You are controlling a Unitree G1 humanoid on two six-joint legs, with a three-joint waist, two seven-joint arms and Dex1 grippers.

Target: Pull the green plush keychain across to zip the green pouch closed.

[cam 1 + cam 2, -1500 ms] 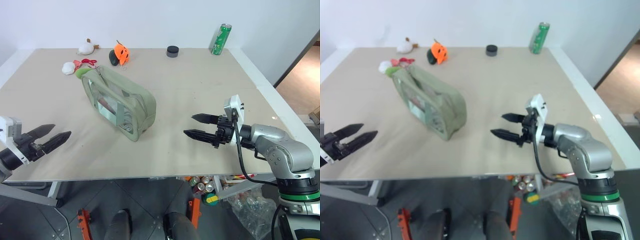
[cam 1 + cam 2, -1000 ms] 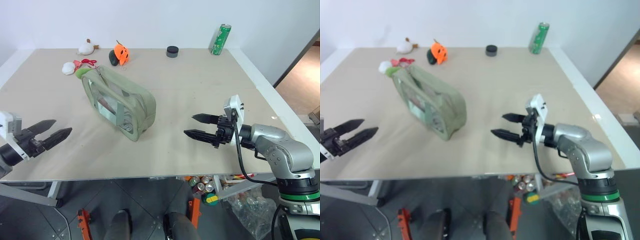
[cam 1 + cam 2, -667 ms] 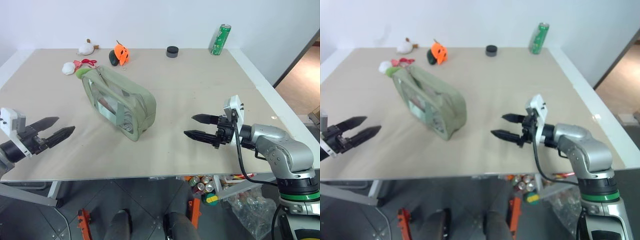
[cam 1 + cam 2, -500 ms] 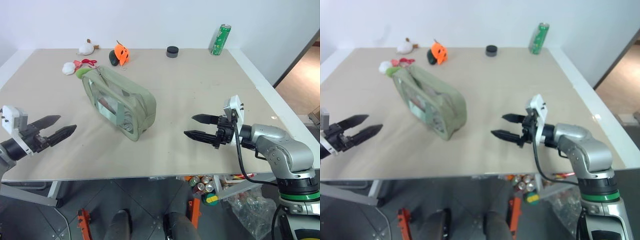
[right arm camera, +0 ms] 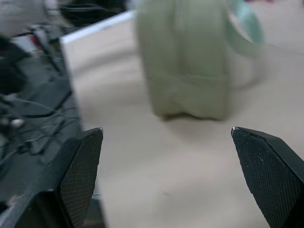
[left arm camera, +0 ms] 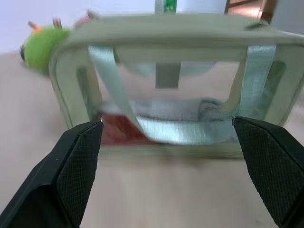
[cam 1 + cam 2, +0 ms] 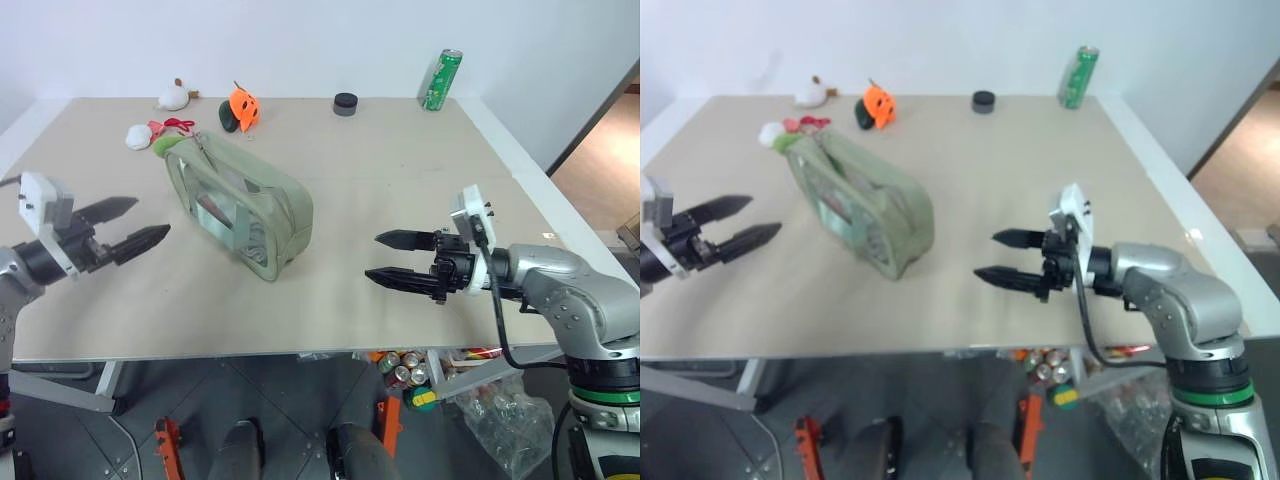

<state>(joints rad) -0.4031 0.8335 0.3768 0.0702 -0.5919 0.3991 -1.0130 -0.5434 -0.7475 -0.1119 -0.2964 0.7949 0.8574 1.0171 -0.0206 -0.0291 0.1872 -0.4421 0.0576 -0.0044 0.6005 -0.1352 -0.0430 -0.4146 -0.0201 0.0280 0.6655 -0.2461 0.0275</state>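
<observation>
The pouch lies slantwise mid-table, its keychain at the far left end. The left gripper, jaws wide, is nearer it than the right gripper, also open and empty.

Bare table lies open on both long sides of the green pouch; small plush toys crowd its far end.

One pouch, four plush toys
</observation>
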